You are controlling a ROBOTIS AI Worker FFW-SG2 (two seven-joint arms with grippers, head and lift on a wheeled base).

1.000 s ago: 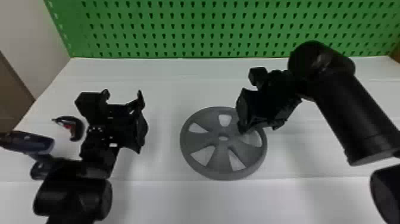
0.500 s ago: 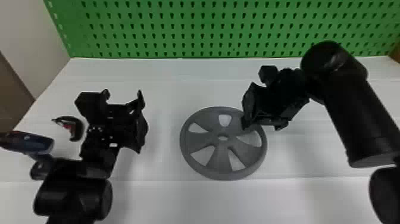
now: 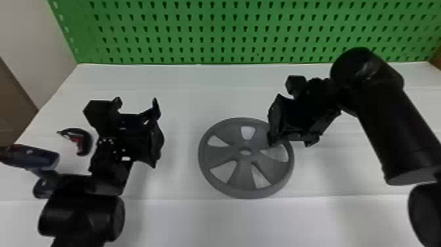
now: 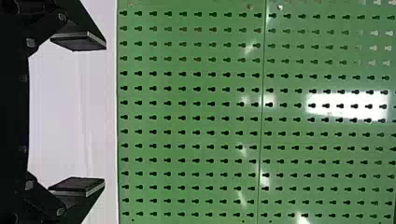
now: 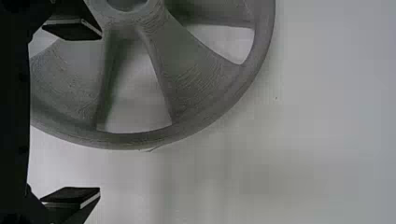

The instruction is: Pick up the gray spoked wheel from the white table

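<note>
The gray spoked wheel (image 3: 216, 160) lay flat on the white table (image 3: 197, 88) before a green pegboard (image 3: 223, 33) as the right gripper (image 3: 292, 142), its fingers wide apart, hung over the rim and the left gripper (image 3: 137, 104), likewise spread, was poised near a red-and-black tool (image 3: 86, 144).

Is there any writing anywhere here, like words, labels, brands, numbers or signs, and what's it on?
None that I can read.
Gray spoked wheel: no lettering I can make out.
Green board: rows of dark holes, not letters.
Red-and-black item and dark blue item: any print is too small to read.
</note>
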